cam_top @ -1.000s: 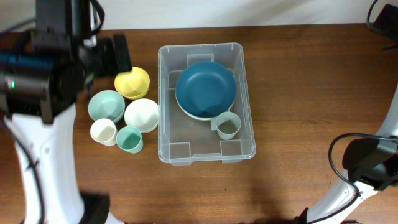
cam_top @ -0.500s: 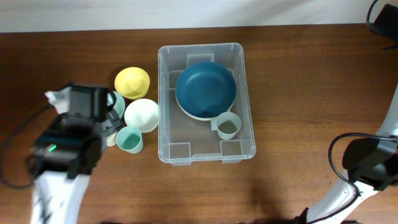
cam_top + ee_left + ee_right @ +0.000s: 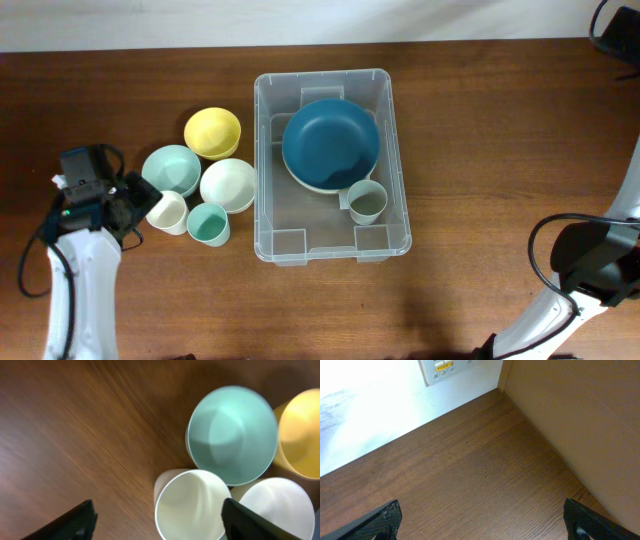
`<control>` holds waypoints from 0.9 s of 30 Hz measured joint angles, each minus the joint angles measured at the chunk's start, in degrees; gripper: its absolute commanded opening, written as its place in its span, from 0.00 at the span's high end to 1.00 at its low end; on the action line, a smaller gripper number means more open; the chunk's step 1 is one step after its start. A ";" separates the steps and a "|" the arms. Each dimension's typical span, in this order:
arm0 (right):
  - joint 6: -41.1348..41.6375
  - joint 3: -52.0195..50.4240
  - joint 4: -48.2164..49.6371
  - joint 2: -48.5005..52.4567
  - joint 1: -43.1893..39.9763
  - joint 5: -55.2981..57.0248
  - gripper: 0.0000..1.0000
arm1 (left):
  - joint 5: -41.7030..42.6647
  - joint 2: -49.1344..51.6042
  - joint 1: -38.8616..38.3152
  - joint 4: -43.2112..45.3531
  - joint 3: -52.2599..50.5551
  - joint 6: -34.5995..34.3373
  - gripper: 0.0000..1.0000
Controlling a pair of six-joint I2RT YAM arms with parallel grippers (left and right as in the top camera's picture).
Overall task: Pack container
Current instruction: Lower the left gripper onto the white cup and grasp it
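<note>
The clear container (image 3: 263,170) stands mid-table and holds a dark blue bowl (image 3: 330,143) and a grey-green cup (image 3: 367,202). To its left stand a yellow bowl (image 3: 212,132), a mint bowl (image 3: 170,168), a white bowl (image 3: 228,184), a cream cup (image 3: 167,212) and a teal cup (image 3: 208,224). My left gripper (image 3: 143,203) is low at the cream cup's left side. In the left wrist view it (image 3: 160,522) is open, with the cream cup (image 3: 192,505) between its fingers and a gap on the left. My right gripper (image 3: 485,525) is open over bare wood.
The right arm's elbow (image 3: 600,262) sits at the table's front right. A light wall with a switch plate (image 3: 445,367) and a cardboard-coloured panel (image 3: 580,415) border the table near the right gripper. The left arm (image 3: 80,260) lies along the front left.
The left arm has swung from above the back-left bowls toward the front left and come down beside the cream cup. The right arm has not moved.
</note>
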 measured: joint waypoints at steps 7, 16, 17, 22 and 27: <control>-0.02 0.00 -0.02 0.00 0.00 -0.02 0.01 | 6.99 7.02 1.27 -1.44 -0.13 2.93 0.26; -0.02 0.00 -0.02 0.00 0.00 -0.02 0.01 | 7.37 9.92 1.27 -1.14 -0.15 4.55 0.30; -0.02 0.00 -0.02 0.00 0.00 -0.02 0.01 | 6.99 9.94 1.27 -0.68 -0.15 4.70 0.34; -0.04 0.00 0.00 0.00 0.00 -0.02 0.01 | 5.73 10.03 1.29 0.57 -0.15 5.16 0.46; 0.00 0.00 0.00 0.00 0.00 -0.02 0.01 | 5.31 11.23 1.27 0.98 -0.15 5.38 0.63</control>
